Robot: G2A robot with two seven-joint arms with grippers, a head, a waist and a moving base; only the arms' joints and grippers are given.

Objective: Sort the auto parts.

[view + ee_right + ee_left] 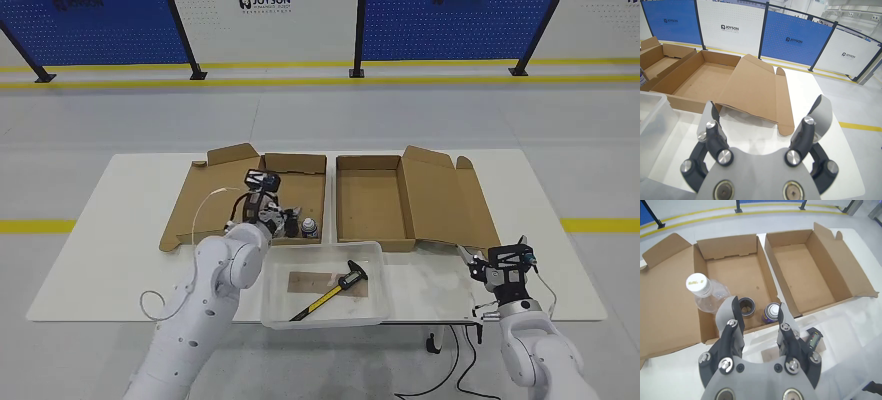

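My left gripper (758, 311) (268, 212) hangs open above the near edge of the left cardboard box (734, 275) (305, 185), holding nothing. Below it in that box stand a clear plastic bottle with a white cap (696, 284), a short black metal sleeve (746, 308) and a purple spray can (771, 312) (309, 227). A black and yellow digital caliper (335, 288) (814, 338) lies in the clear plastic bin (275, 300). My right gripper (765, 104) (477, 273) is open and empty over the table's front right, beside the right box's flap (757, 94).
The right cardboard box (370, 205) (702, 79) is empty, its lid flap folded out to the right. The left box's flap (205, 205) lies open to the left. Both boxes and the bin sit on a white table (120, 240). Blue and white panels stand behind.
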